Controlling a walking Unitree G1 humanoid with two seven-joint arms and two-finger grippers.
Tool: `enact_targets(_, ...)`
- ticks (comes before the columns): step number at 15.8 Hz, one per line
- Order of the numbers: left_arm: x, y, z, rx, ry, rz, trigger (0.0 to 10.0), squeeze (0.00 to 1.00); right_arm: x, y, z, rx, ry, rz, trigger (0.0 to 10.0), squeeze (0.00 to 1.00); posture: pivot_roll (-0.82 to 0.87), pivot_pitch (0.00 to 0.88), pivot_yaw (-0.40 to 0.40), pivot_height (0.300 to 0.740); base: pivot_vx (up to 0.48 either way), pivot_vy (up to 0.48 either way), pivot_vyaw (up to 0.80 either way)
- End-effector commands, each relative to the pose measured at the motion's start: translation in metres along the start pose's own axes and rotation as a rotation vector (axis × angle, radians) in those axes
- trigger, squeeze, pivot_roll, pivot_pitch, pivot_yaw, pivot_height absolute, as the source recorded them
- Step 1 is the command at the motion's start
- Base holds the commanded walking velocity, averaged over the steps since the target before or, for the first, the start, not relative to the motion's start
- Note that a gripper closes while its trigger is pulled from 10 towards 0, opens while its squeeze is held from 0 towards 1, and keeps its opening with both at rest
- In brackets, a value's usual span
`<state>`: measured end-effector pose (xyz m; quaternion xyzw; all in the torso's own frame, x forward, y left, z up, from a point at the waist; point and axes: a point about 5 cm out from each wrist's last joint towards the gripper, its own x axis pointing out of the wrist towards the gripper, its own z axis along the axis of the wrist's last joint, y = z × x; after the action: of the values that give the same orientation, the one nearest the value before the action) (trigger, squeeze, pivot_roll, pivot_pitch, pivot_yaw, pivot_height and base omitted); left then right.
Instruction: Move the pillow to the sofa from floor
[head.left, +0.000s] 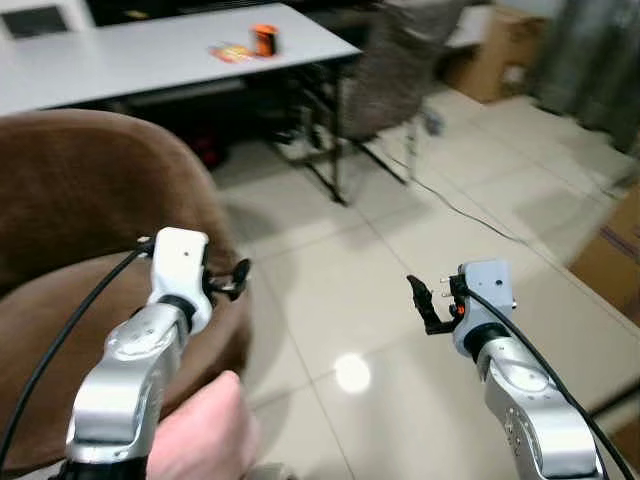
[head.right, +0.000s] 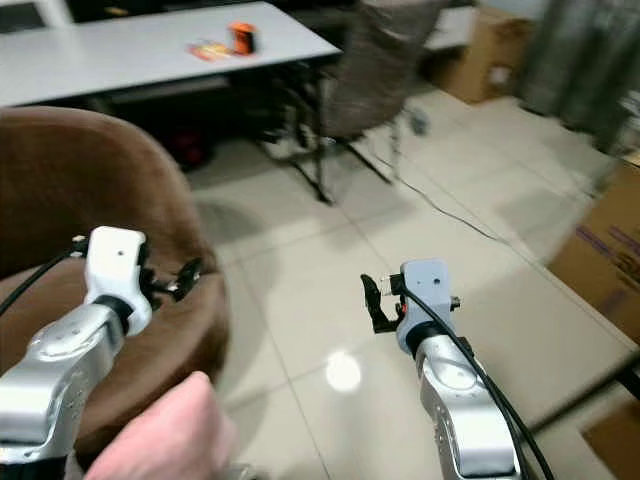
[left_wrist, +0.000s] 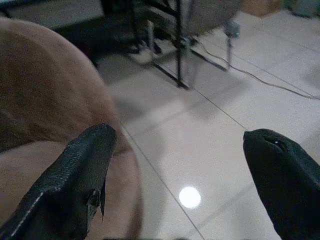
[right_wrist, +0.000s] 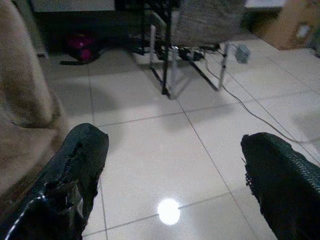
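Both arms up in front, over glossy pale floor tiles (head.left: 330, 300). Left gripper (head.left: 232, 277) raised at the edge of the brown sofa (head.left: 70, 230), just beside its rounded arm, fingers (left_wrist: 75, 180) spread wide, nothing between them. Right gripper (head.left: 428, 300) out over bare tile, well apart from the sofa, fingers (right_wrist: 280, 185) likewise released and holding nothing. The pink pillow (head.left: 205, 435) low in the foreground, beside the left arm. Beyond, a white table (head.left: 150, 55) on dark metal legs, an orange container (head.left: 264, 39) on top with a small flat packet (head.left: 230, 52) next to it. A grey chair (head.left: 400, 60) just past the table, blurred. A thin cable (head.left: 470, 215) trailing across the tiles. Cardboard boxes (head.left: 500, 50) far back on the right, another (head.left: 615, 260) closer at the right edge.
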<state>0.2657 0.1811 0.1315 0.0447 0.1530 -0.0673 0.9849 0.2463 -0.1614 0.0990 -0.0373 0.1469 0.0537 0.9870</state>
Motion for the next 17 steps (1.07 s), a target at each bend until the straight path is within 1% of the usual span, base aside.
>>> enact_targets(1,0.004,0.010,-0.006,0.023,0.032,0.086,10.0,0.00,0.002,0.004,0.006,0.003,-0.020,0.011,10.0,1.00,-0.11,0.000,-0.005,0.740,0.000,0.000,0.80)
enact_targets(2,0.003,0.010,-0.004,-0.002,0.019,0.116,10.0,0.00,0.002,0.002,0.011,0.033,-0.050,-0.025,10.0,1.00,-0.11,0.000,-0.004,0.740,0.000,0.000,0.80)
enact_targets(3,0.002,0.010,-0.001,-0.023,-0.008,0.120,10.0,0.00,0.003,0.001,0.014,0.053,-0.065,-0.054,10.0,1.00,-0.11,0.000,-0.006,0.740,0.000,0.000,0.80)
enact_targets(4,0.001,0.009,0.003,0.011,-0.075,0.116,10.0,0.00,0.006,0.001,0.015,0.048,-0.063,-0.068,10.0,1.00,-0.11,0.000,-0.003,0.740,0.000,0.000,0.80)
enact_targets(5,0.002,0.008,-0.001,0.050,-0.066,0.102,10.0,0.00,0.008,0.000,0.014,0.032,-0.051,-0.071,10.0,1.00,-0.12,0.000,0.005,0.740,0.000,0.000,0.80)
enact_targets(7,0.001,0.003,-0.003,0.013,-0.073,0.054,10.0,0.00,0.006,0.000,0.013,0.017,-0.043,-0.065,10.0,1.00,-0.14,0.000,0.015,0.740,0.000,0.000,0.80)
enact_targets(9,0.002,0.001,-0.003,0.051,-0.082,0.033,10.0,0.00,0.002,-0.002,0.012,0.014,-0.029,-0.075,10.0,1.00,-0.16,0.000,0.031,0.740,0.000,0.000,0.80)
enact_targets(10,0.002,-0.001,-0.001,0.037,-0.097,0.020,10.0,0.00,0.000,-0.003,0.014,0.009,-0.036,-0.072,10.0,1.00,-0.17,0.000,0.031,0.740,0.000,0.000,0.80)
enact_targets(11,0.004,-0.002,-0.003,0.035,-0.096,0.027,10.0,0.00,-0.001,-0.005,0.010,0.003,-0.028,-0.082,10.0,1.00,-0.17,0.000,0.031,0.740,0.000,-0.480,0.80)
enact_targets(12,0.004,0.000,-0.003,0.034,-0.093,0.051,10.0,0.00,0.000,-0.005,0.008,0.001,-0.022,-0.088,10.0,1.00,-0.14,0.000,0.012,0.740,0.000,-0.480,0.80)
enact_targets(13,0.003,0.003,-0.003,0.035,-0.095,0.073,10.0,0.00,0.001,-0.004,0.008,0.004,-0.024,-0.085,10.0,1.00,-0.13,0.000,0.004,0.740,0.000,-0.480,0.80)
enact_targets(15,0.002,0.006,-0.002,0.045,-0.105,0.080,10.0,0.00,0.005,-0.002,0.009,-0.005,-0.028,-0.085,10.0,1.00,-0.12,0.000,-0.002,0.740,0.000,-0.480,0.80)
enact_targets(16,0.001,0.006,-0.001,0.051,-0.112,0.079,10.0,0.00,0.007,-0.002,0.011,-0.024,-0.028,-0.092,10.0,1.00,-0.11,0.000,-0.008,0.740,0.000,-0.480,0.80)
enact_targets(17,0.001,0.007,0.000,0.060,-0.116,0.079,10.0,0.00,0.010,-0.002,0.012,-0.062,-0.038,-0.092,10.0,1.00,-0.10,0.000,-0.013,0.740,0.000,-0.480,0.80)
